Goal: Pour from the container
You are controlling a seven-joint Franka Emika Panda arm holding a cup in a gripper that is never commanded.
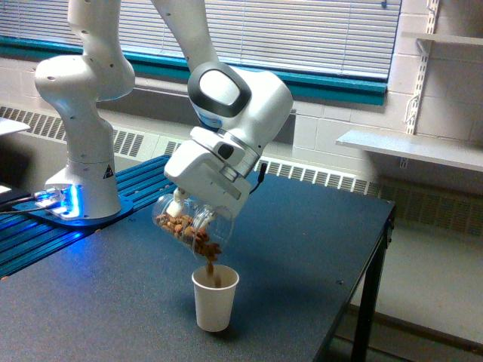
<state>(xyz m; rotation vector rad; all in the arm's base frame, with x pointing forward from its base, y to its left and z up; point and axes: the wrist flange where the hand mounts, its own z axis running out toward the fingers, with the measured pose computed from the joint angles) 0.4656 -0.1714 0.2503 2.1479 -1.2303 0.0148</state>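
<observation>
1. The gripper (183,205) hangs over the near part of the dark surface (302,226), its fingers closed around the clear plastic container (189,226), which is tipped mouth-down toward the exterior view's right.
2. The container sits in the air just above and to the exterior view's left of the white paper cup (214,299), which stands upright on the surface. They do not appear to touch.
3. Brown nut-like pieces (177,222) lie inside the container, and a narrow stream of them drops from the lip into the paper cup's mouth.
4. The step in hand looks like the pour itself, midway: plenty of pieces remain in the container.
5. To do it well, keep the lip centred over the cup's opening and close above it, so nothing bounces off the rim.
6. Add tilt slowly; nuts tend to release in clumps, and a sudden rush could overshoot or topple the light cup.
7. Watch the fill level, which cannot be judged from here, and level out before the cup overflows.
</observation>
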